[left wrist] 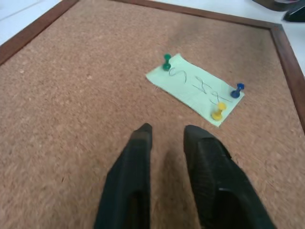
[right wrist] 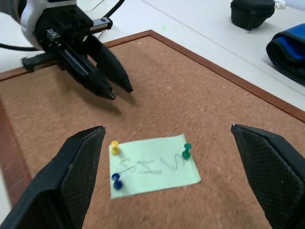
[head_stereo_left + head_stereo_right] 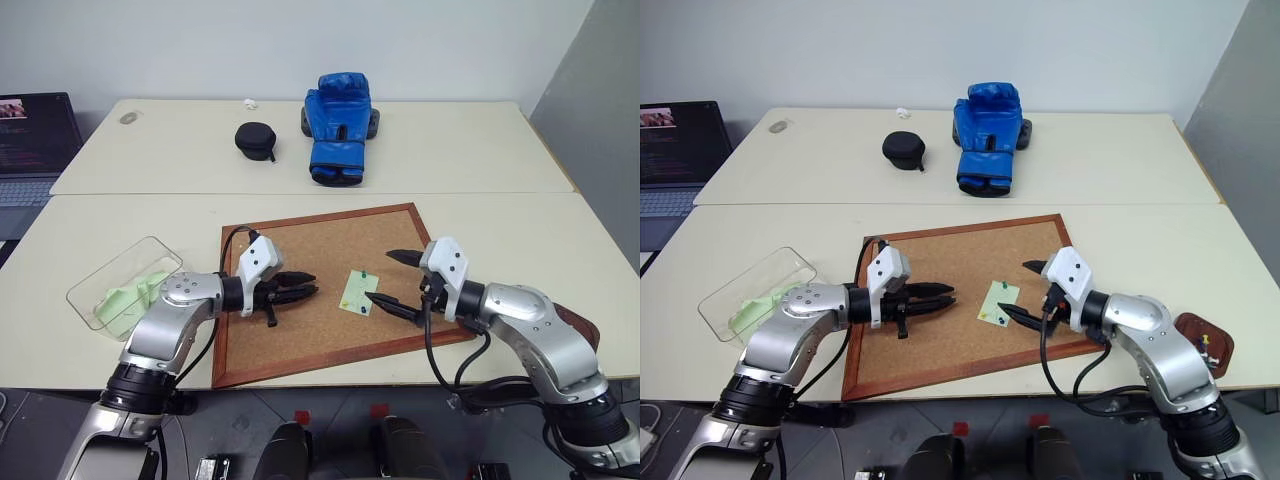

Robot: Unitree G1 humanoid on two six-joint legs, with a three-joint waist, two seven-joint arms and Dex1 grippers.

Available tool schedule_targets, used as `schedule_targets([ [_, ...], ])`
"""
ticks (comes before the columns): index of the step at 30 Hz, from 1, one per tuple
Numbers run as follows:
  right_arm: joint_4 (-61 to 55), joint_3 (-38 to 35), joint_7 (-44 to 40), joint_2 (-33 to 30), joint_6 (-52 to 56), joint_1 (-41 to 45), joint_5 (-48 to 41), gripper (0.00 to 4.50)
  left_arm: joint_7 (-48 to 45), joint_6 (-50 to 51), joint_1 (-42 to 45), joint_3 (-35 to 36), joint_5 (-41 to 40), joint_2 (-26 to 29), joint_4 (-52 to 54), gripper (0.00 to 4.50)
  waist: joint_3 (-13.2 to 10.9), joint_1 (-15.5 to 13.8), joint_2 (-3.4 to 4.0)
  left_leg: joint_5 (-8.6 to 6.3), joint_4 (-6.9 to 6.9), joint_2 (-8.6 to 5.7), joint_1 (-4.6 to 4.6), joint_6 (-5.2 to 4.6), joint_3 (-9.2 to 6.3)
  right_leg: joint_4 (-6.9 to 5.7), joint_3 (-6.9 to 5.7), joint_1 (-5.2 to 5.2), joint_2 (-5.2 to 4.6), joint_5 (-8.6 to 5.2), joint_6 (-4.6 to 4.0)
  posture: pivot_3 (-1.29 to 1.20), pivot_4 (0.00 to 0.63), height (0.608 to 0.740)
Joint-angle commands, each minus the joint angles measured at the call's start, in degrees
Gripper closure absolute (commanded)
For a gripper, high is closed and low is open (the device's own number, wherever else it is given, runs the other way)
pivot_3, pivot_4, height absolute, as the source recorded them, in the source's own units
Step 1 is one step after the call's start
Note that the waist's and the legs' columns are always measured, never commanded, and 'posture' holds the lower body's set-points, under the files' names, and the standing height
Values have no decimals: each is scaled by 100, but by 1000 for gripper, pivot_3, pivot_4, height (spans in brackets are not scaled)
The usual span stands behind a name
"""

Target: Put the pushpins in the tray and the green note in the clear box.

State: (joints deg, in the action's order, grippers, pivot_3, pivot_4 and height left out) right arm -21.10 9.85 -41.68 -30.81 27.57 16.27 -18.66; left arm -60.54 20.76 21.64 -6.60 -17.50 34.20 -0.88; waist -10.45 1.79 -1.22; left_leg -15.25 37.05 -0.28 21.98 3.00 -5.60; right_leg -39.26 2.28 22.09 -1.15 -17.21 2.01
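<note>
We see two cream tables (image 3: 480,140) pushed together, and on the near one lies a wood-framed corkboard (image 3: 300,250), turned a little askew. On the far table rest a blue boxing glove (image 3: 338,126) and a small black round case (image 3: 256,140); a laptop (image 3: 35,135) sits off to the left.

Our left gripper (image 3: 303,285) hovers over the left part of the corkboard, its two black fingers drawn close with a narrow gap between them and nothing held. Our right gripper (image 3: 387,277) hovers over the board's right part with its jaws spread wide, the green note lying in line with the gap between them.

The clear box (image 3: 125,282) stands on the near table just left of the corkboard, with a crumpled pale-green paper wad (image 3: 130,296) inside. The tray (image 3: 1203,345) sits on the table at the right, behind our right forearm, with several pushpins in it.

The green note (image 2: 152,165) lies flat on the cork between the two grippers, bearing faint pen marks. Three pushpins stand in it: a green pushpin (image 2: 186,150), a yellow pushpin (image 2: 115,147) and a blue pushpin (image 2: 116,181).
</note>
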Motion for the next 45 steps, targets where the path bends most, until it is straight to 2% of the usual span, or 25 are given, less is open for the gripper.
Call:
schedule_targets([
  [1,159,14,118,181,-270,130,178,0,78,-145,131,5,55,-96,-12,4078,0,0,0,0,-1,-1,0,0,-1,0,0,0,0,0,0,0,150,740],
  [3,251,37,112,240,-333,142,247,0,102,-151,125,-11,76,-144,-19,4479,0,0,0,0,0,-1,0,0,-2,-1,1,0,0,0,0,0,150,740],
  [11,871,144,185,651,-387,355,414,0,129,-197,-99,-453,507,-165,-91,4479,0,15,0,0,0,-2,-8,0,-1,-14,4,3,0,0,0,0,150,740],
  [25,1874,319,67,1058,-683,772,674,0,101,-328,12,-498,677,-129,-336,4479,2,10,2,1,2,-4,-14,0,-2,-30,4,4,0,0,0,0,150,740],
  [28,2115,349,71,1148,-777,857,739,430,80,-491,32,-541,760,-111,-367,4500,2,11,2,1,2,-4,-15,0,-2,-31,5,4,0,0,0,0,150,740],
  [32,2316,352,56,1209,-883,933,823,1400,102,-512,77,-539,784,-149,-362,4500,2,10,2,1,3,-4,-15,0,-3,-34,4,4,0,0,0,0,150,740],
  [43,2593,382,-7,1317,-1077,1026,968,3375,139,-513,178,-492,795,-168,-435,4500,2,11,2,1,3,-4,-15,0,-3,-37,4,5,0,0,0,0,150,740],
  [45,2600,377,-19,1334,-1091,1029,985,3860,145,-508,171,-496,792,-170,-419,4500,2,11,2,1,3,-4,-16,0,-3,-37,4,6,0,0,0,0,150,740],
])
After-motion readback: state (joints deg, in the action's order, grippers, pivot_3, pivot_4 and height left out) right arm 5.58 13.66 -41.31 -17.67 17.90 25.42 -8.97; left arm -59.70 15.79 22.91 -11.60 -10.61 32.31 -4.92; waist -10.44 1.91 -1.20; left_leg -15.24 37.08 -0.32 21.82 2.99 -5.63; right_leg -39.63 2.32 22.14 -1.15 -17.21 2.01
